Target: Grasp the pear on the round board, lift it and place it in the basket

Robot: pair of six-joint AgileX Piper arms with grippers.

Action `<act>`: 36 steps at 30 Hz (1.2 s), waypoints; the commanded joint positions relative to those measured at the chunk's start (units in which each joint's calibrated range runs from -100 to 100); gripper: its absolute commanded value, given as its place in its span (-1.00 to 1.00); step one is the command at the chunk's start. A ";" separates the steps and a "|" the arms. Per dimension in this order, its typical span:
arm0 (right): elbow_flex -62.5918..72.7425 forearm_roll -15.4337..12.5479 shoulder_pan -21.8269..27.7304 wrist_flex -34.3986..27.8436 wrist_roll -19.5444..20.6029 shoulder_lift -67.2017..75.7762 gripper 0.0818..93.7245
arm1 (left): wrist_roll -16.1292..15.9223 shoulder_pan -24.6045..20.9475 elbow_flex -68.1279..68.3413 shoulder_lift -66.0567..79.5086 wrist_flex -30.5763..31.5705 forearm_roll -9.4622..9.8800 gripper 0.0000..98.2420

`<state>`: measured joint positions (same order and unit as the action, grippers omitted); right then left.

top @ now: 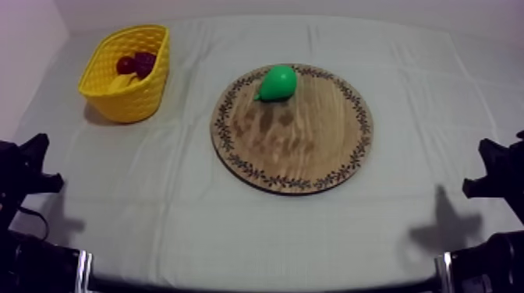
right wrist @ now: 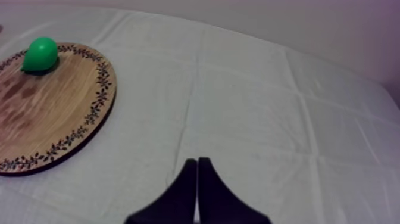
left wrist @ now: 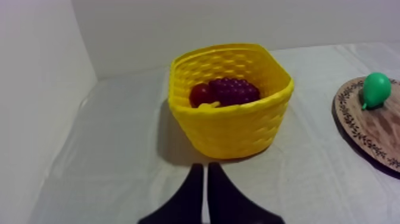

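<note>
Pear [top: 277, 83] lies on the board [top: 312, 148], near its far rim. Left gripper [left wrist: 206, 179] and right gripper [right wrist: 196, 173] are held raised at the sides, fingers closed on nothing. Bare cloth [top: 183, 195] separates board and basket [top: 129, 105].

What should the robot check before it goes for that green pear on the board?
1. The pear lies free on the wooden board: ok.
2. The yellow basket stands upright: ok.
3. Room in it beside the grapes and small red fruit: ok.
4. The left tool open for grasping: not ok, shut.
5. The right tool open: not ok, shut.
6. The cloth between board and basket bare: ok.
</note>
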<state>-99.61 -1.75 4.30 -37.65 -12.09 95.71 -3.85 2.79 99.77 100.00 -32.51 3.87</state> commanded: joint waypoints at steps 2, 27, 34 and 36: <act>-0.05 0.02 -0.01 -0.01 0.00 0.05 -0.99 | 4.93 0.07 -0.33 0.00 -2.43 -1.40 -1.00; -0.05 0.02 -0.01 -0.01 0.00 0.05 -0.99 | 6.53 0.06 -1.94 -1.91 1.28 1.41 -1.00; -0.05 0.02 0.05 -0.01 0.00 0.05 -0.99 | 7.59 0.12 -9.67 -9.29 1.73 1.86 -1.00; -0.05 0.02 0.06 -0.01 0.00 0.05 -0.99 | 7.93 0.17 -12.84 -11.96 1.76 1.77 -1.00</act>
<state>-99.61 -1.75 4.30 -37.65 -12.09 95.71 3.92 2.97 89.96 90.43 -30.75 5.65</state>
